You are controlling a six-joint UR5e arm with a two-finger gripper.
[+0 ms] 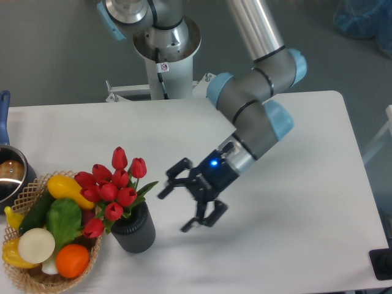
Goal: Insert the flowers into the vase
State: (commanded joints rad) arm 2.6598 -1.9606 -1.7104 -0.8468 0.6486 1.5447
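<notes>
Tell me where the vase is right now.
The vase stands upright on the table's front-left part, holding the flowers, right beside the wicker basket. The open hand hovers just to its right.
</notes>
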